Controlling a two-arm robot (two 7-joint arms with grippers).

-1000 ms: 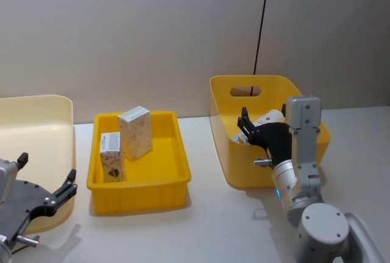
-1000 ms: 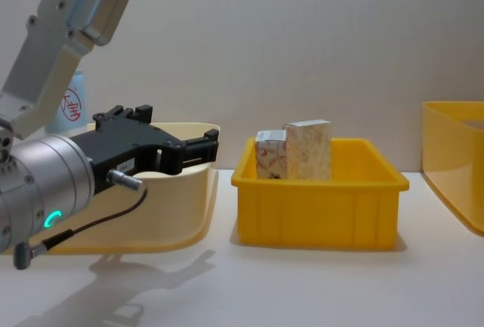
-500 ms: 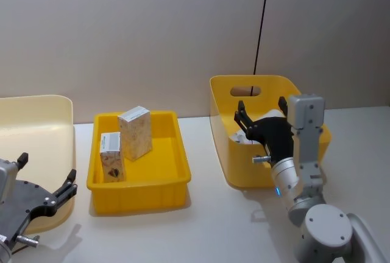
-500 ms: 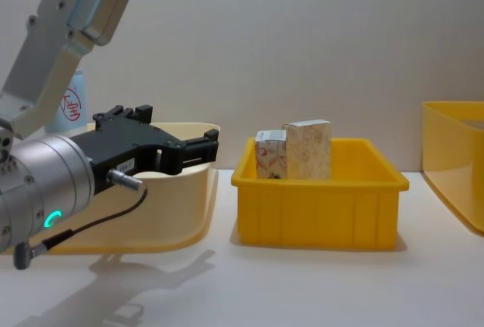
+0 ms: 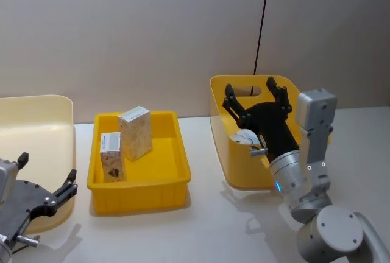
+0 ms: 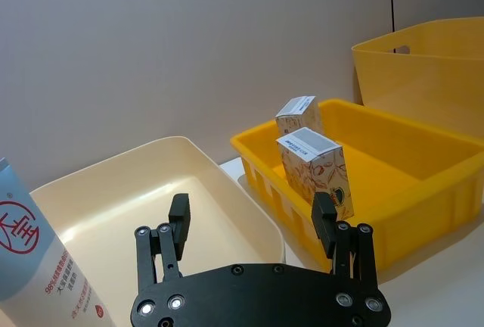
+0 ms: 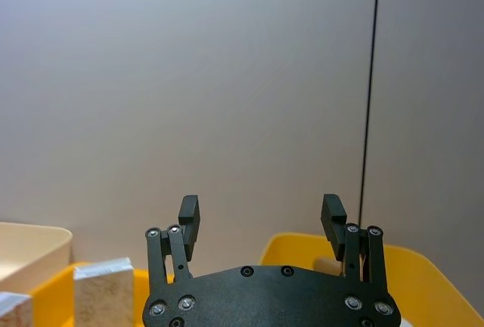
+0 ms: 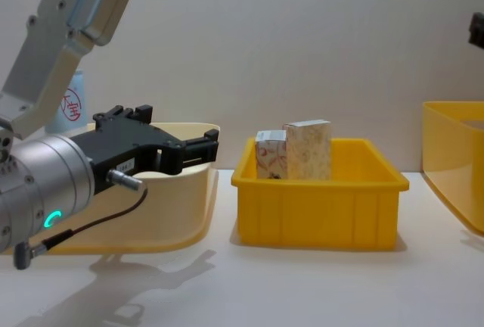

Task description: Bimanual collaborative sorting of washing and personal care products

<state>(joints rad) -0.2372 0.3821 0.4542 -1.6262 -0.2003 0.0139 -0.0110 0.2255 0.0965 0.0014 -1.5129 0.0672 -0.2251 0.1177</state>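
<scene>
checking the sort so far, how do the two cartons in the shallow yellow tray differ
The front carton is shorter and stands at the tray's left wall; the rear carton is taller and sits further back, toward the middle. The front carton's side shows bold dark and red print below a white top, while the rear carton's facing sides show a fine pale speckle. Both stand upright, close together, in the same tray.
</scene>
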